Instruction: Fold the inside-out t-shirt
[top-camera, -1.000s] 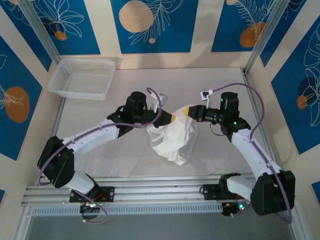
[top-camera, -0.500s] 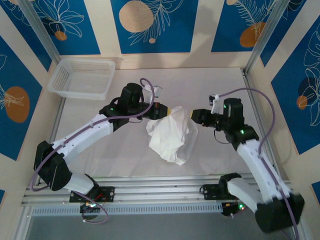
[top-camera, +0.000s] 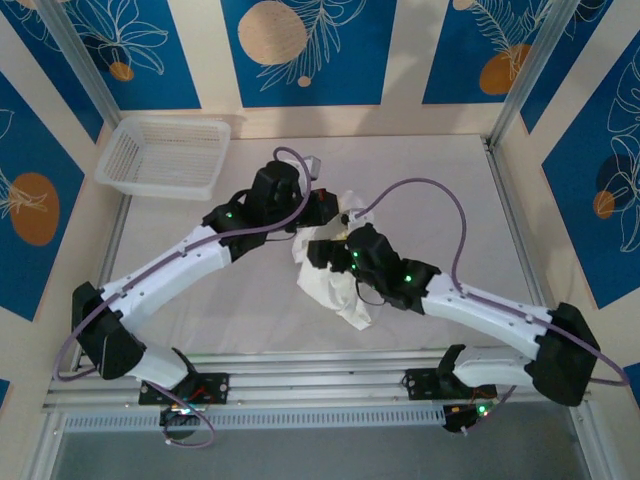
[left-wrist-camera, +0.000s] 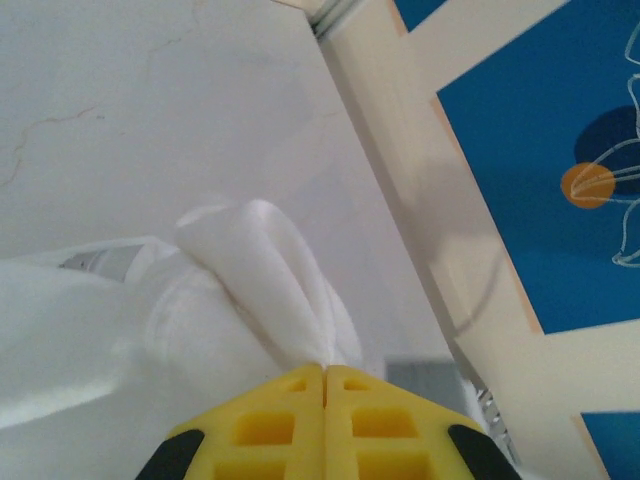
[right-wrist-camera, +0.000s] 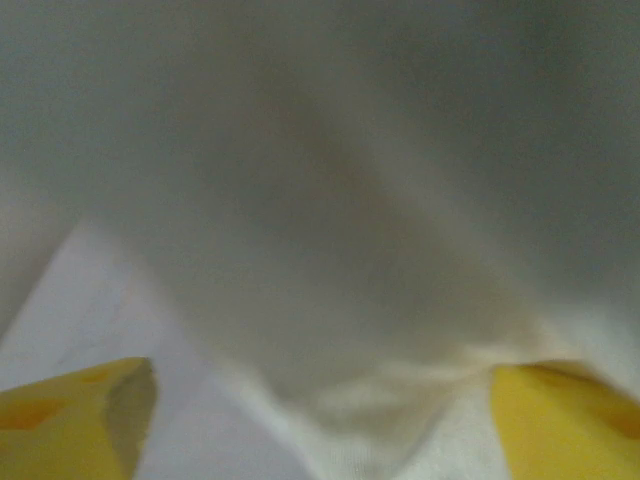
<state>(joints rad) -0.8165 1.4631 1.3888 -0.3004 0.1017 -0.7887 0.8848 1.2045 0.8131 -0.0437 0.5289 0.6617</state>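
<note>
Near edge: right arm (top-camera: 480, 300) slants across counter (top-camera: 200, 300) toward centre. Right jaws spread wide, gripping nothing, aimed into the low drape of the inside-out t-shirt (top-camera: 347, 297). Right wrist view: cloth blurred, dead ahead between yellow fingertips (right-wrist-camera: 90, 410); contact cannot be told. Shirt bunched mid-counter, long axis running from near drape to far pinch. Farther: left jaws clamped shut on shirt's top fold, pads (left-wrist-camera: 295, 415) pressed together. Likely next grab: right jaws nearer free cloth. Basket (top-camera: 165, 158) far left, well apart.
</note>
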